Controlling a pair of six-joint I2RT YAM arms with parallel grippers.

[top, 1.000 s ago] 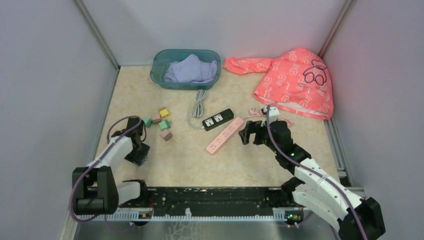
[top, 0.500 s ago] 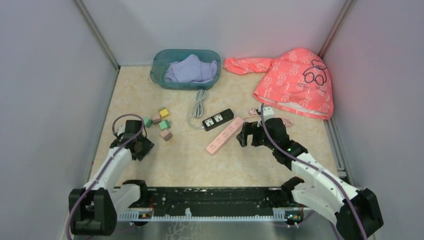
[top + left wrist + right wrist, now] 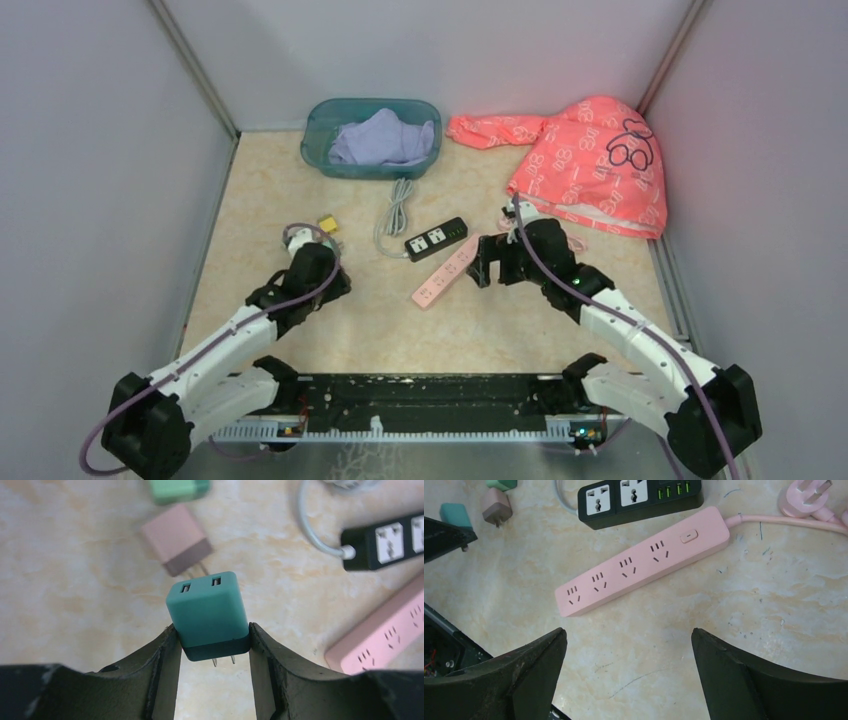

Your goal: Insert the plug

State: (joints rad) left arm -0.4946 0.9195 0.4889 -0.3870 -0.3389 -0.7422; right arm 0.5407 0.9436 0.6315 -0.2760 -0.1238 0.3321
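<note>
My left gripper [image 3: 212,642] is shut on a teal plug [image 3: 207,612], its dark base and two metal prongs showing between the fingers. In the top view the left gripper [image 3: 318,270] hangs left of the pink power strip [image 3: 450,270], which lies diagonally mid-table. My right gripper [image 3: 629,640] stands open and empty just near of the pink strip [image 3: 644,560], whose sockets face up. From the right wrist view the teal plug [image 3: 455,514] shows at the far left.
A black power strip [image 3: 436,239] with a grey cord lies just behind the pink one. A brown-pink plug [image 3: 177,545] and a green plug [image 3: 177,489] lie by the left gripper. A teal basin [image 3: 318,150] of cloth and a pink garment [image 3: 590,165] sit at the back.
My left arm has swung from the left wall toward the middle, carrying the teal plug. The right gripper has crept slightly farther toward the pink strip's end.
</note>
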